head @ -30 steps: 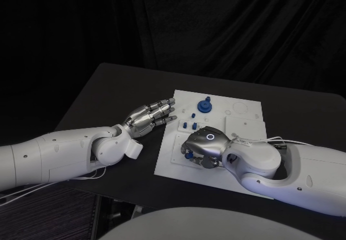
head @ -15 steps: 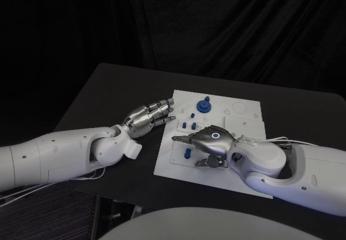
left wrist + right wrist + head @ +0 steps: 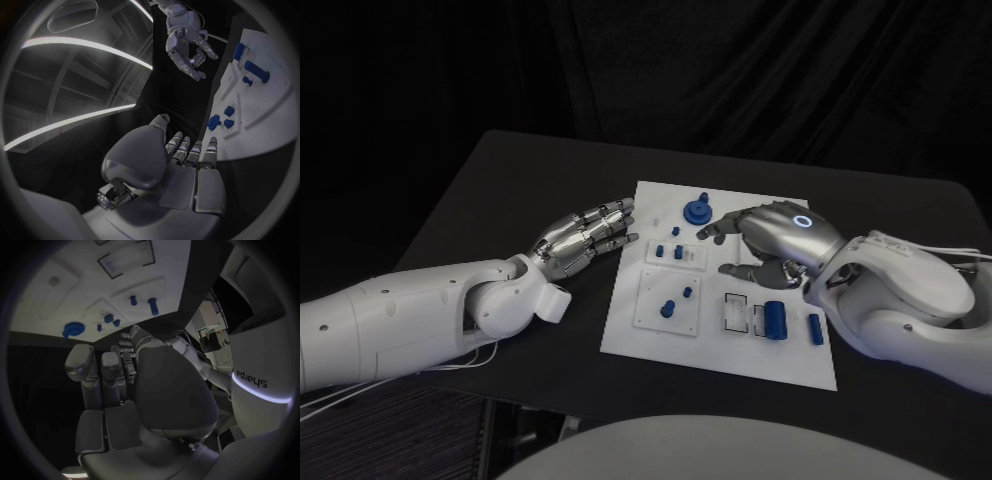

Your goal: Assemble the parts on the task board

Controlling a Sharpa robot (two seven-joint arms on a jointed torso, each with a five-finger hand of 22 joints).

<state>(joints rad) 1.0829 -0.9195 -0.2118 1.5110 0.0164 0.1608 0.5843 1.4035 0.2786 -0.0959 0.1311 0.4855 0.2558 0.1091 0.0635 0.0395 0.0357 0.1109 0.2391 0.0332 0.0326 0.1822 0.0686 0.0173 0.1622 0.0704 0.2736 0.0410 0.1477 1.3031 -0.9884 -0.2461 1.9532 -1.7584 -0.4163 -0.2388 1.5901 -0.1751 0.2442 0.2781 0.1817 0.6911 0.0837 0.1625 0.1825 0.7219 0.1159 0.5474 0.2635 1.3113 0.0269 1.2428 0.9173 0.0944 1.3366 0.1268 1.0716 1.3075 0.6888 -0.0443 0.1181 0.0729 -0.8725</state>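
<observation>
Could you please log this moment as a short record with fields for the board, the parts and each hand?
surface: black table
task board: white plate in the middle of the table
parts: blue round piece at the far edge; small blue pieces below it; two blue pieces on the near left plate; two long blue pieces on the near right
left hand: left hand beside the board's left edge, fingers apart, holding nothing
right hand: right hand raised over the board's far right part; appears to hold nothing

Head camera looks down from above the table's near edge, both wrist fisheyes sit close behind their hands, all sharing the task board.
</observation>
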